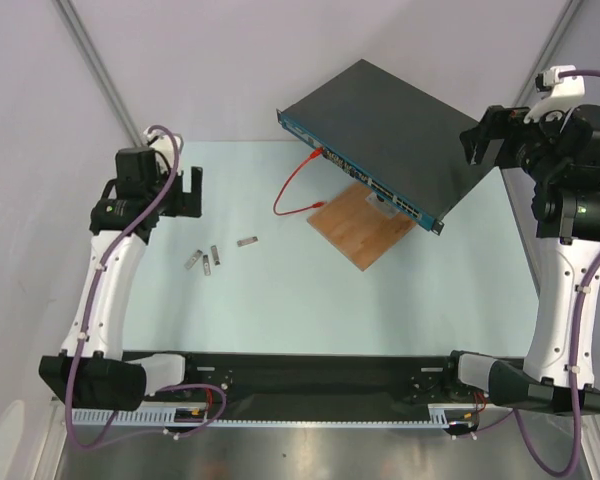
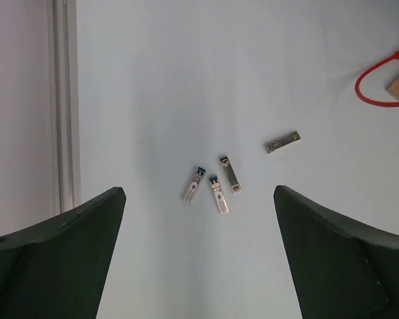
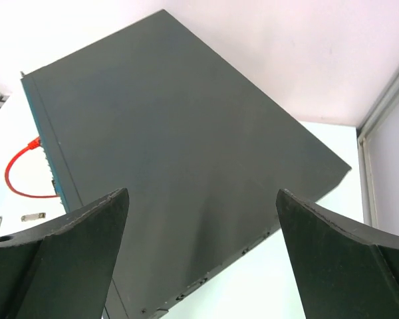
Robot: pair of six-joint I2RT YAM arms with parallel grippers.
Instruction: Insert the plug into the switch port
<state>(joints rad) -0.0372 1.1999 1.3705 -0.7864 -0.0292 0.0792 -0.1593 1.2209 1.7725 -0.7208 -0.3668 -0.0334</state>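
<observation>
Switch ports unreadable | wood board ptly under switch

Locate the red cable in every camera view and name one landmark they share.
Top external: the red cable loops at centre, between the switch and its blue front and the wooden board.
Left wrist: top right edge, partly cut off.
Right wrist: left edge, beside the switch's front.
Shared landmark: the lone silver plug near the cable.

Wooden board and red cable crowd switch front.
</observation>
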